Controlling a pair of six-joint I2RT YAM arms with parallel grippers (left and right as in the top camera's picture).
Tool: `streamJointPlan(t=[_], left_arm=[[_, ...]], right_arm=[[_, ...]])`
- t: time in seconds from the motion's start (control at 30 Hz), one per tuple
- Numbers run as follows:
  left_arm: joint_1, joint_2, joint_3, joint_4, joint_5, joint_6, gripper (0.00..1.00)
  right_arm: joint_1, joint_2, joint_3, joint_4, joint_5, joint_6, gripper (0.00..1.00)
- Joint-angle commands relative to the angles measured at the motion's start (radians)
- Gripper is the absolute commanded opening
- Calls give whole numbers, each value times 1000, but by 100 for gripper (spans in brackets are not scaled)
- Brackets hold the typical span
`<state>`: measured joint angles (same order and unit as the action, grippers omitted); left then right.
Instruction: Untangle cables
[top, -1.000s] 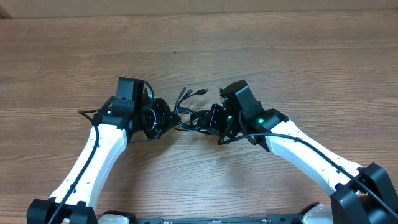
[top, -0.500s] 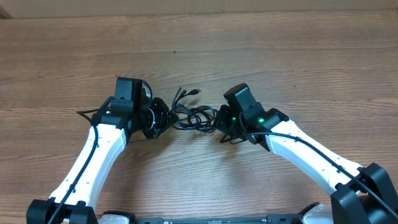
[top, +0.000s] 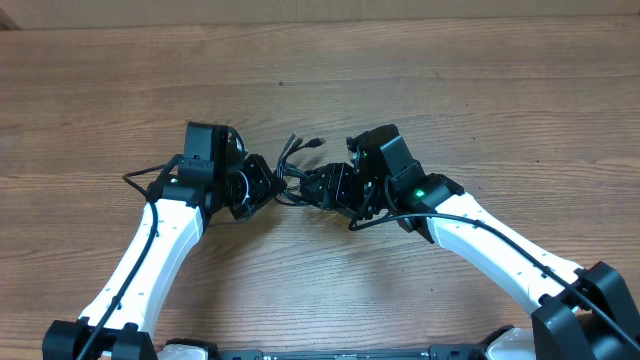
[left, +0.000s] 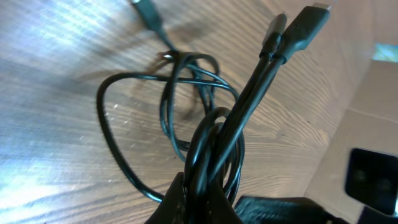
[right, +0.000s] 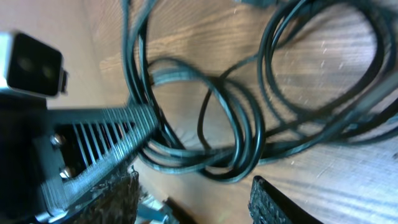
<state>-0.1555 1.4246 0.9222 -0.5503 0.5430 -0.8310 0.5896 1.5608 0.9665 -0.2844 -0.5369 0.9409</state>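
Trailing cables (left: 242, 112) clamped in left end effector (left: 200, 200)

Bright, glary, cables (right: 254, 140) blurred close up

White arms (top: 150, 255), black joints (top: 207, 150); right one's green light (top: 420, 194).

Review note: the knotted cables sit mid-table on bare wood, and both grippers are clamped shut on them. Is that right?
Not quite. Only the left gripper is clamped shut on the cables. The right gripper stands open, its fingers apart with cable loops between them, as the right wrist view shows. The cables are held up off the table, not sitting on the wood.
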Motion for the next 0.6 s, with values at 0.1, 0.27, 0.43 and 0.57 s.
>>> streamJointPlan(t=[0.1, 0.27, 0.43, 0.57], left_arm=[[6, -4, 2, 114, 130, 21, 4], [14, -4, 2, 133, 155, -1, 4], [14, -4, 2, 128, 220, 2, 4], [14, -4, 2, 108, 265, 24, 4]], right_arm=[[-2, -6, 6, 6, -68, 32, 56], [-2, -6, 6, 7, -67, 32, 56], [-2, -6, 6, 23, -37, 32, 56], [-3, -6, 6, 27, -3, 31, 56]])
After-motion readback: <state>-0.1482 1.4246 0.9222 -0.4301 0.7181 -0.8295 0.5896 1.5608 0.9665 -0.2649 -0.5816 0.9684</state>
